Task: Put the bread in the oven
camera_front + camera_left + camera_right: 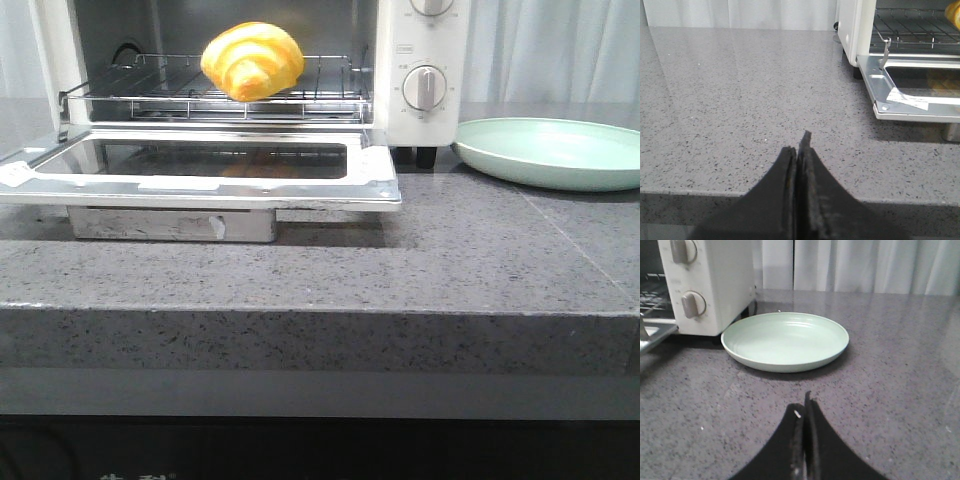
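Note:
The golden-yellow bread (pixel 252 61) lies on the wire rack (pixel 160 92) inside the white oven (pixel 425 60); a sliver of it shows in the left wrist view (pixel 955 14). The oven's glass door (pixel 200 165) is folded down flat. My left gripper (pixel 799 145) is shut and empty, low over the counter to the oven's left. My right gripper (pixel 804 402) is shut and empty, over the counter in front of the green plate. Neither gripper shows in the front view.
A pale green round plate (pixel 550 152) sits empty to the right of the oven, also in the right wrist view (pixel 785 340). The grey speckled counter (pixel 450 260) has a front edge close to both grippers. White curtains hang behind.

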Available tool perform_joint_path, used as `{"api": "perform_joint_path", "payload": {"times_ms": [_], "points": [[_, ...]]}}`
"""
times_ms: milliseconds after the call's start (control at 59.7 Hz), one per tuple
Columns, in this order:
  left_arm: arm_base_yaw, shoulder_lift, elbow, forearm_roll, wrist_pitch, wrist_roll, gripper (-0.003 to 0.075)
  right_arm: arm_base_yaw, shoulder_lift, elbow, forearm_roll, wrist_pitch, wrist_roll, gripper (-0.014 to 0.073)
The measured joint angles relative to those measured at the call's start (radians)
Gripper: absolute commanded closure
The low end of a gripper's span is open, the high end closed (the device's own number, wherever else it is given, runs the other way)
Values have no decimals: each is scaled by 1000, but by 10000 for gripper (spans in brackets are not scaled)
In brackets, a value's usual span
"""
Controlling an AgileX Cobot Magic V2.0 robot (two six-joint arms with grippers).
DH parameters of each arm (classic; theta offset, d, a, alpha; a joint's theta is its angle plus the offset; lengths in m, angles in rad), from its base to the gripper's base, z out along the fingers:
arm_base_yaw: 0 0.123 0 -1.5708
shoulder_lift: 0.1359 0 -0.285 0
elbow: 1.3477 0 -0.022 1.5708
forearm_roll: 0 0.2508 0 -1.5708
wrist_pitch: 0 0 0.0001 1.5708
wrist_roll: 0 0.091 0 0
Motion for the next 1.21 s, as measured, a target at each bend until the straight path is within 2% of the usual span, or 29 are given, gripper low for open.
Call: {"api": "perform_joint_path", "payload": {"times_ms": [117, 235, 570, 1206], "points": [[0, 0, 0, 0, 0, 0, 741, 0, -65, 63, -95, -17, 98, 652], [0, 0, 0, 0, 0, 0, 741, 0, -96, 88, -111, -21, 143, 652], [0, 0, 0, 0, -2, 0, 741, -2, -98, 90, -118, 79, 155, 652], [0, 0, 0, 0, -2, 0, 741, -2, -98, 90, -120, 83, 159, 652]]}}
